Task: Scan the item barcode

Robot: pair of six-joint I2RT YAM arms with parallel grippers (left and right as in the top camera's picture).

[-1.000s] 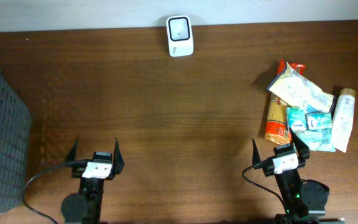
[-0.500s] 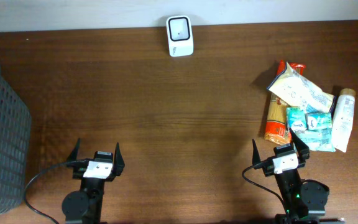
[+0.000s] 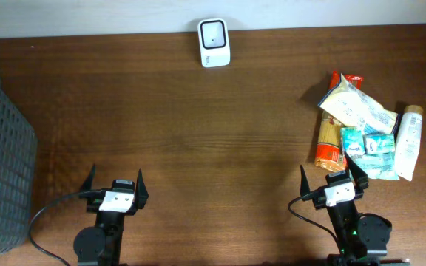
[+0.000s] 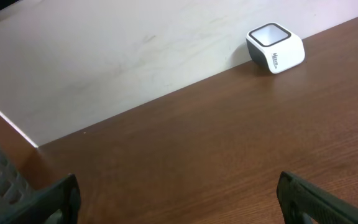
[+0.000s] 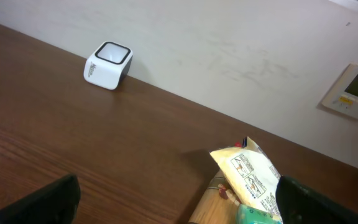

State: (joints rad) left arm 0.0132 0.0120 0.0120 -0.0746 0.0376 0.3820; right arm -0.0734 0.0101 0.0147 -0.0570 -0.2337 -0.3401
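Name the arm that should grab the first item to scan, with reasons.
Right. The right gripper sits open beside the grocery pile; the left gripper, also open, is across the table by the basket.

The left gripper (image 3: 115,179) and the right gripper (image 3: 329,177) are positioned low and well apart, both pointed forward, with jaws spread wide and nothing held.
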